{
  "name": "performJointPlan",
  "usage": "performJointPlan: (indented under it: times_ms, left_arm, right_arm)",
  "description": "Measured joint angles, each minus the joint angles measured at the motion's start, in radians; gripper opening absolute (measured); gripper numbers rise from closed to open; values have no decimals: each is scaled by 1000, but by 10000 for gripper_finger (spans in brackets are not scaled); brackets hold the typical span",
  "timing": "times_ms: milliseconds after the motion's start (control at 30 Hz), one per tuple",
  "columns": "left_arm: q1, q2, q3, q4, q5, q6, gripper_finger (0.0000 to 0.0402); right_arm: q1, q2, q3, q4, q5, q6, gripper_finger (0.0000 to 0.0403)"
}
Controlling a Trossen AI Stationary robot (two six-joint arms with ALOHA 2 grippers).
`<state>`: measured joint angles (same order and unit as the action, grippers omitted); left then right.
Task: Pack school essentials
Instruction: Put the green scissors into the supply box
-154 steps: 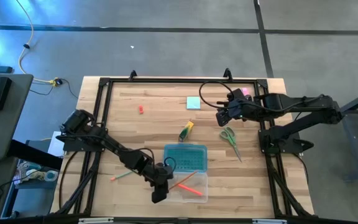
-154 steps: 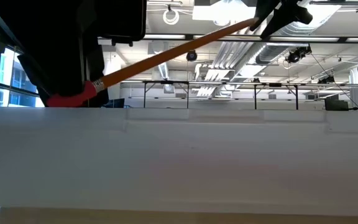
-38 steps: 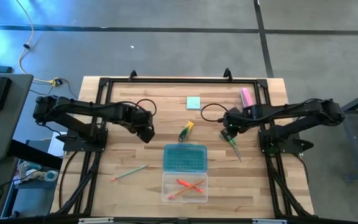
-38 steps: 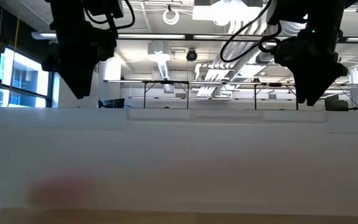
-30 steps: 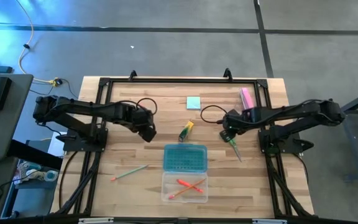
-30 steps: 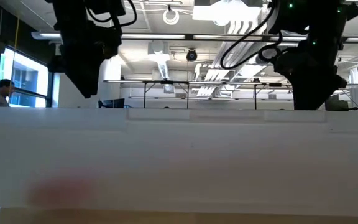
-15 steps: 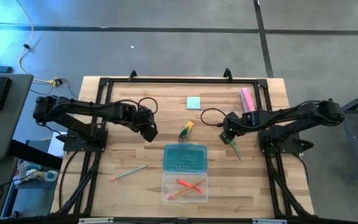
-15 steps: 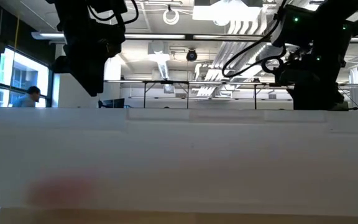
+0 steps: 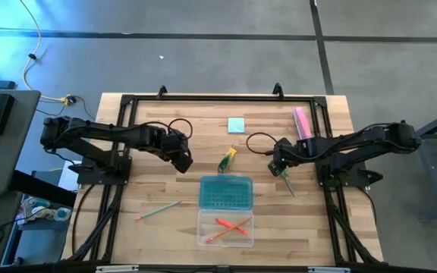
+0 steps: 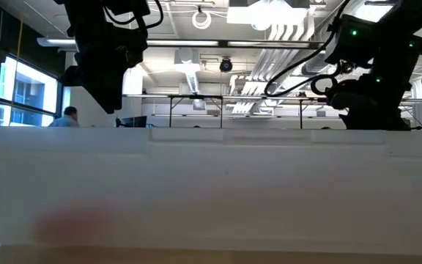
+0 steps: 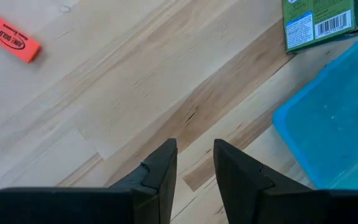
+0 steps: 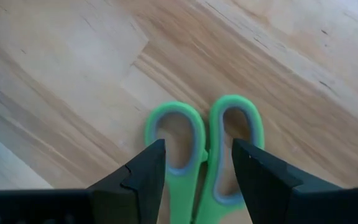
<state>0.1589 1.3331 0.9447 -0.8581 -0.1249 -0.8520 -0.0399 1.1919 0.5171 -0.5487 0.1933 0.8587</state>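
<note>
Green-handled scissors, orange-red eraser, teal box lid, pink bar, light-blue note pad

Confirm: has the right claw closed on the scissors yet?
No. In the right wrist view the right claw is open, its fingers straddling the green handles of the scissors flat on the table.

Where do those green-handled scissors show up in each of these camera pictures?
High view: the scissors lie right of centre, handles hidden under the right gripper.
Low view: not in it.
Left wrist view: not in it.
Right wrist view: the green handles sit bottom centre, between that gripper's open jaws.
Shared landmark: the right gripper over the handles; the teal lid shows in the high and left wrist views.
</note>
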Motion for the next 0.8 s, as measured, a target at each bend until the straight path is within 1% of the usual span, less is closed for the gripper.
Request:
performJointPlan:
  times_ms: [200, 367, 800]
  left_arm:
    - [0, 0, 0, 0, -14, 0, 96]
    - [0, 0, 0, 0, -18, 0, 96]
    - [0, 0, 0, -1, -18, 0, 96]
  right_arm:
    - [-23, 0, -4, 21, 20, -5, 177]
    - [-45, 0, -10, 35, 5, -14, 177]
    - [-45, 14, -10, 38, -16, 22, 177]
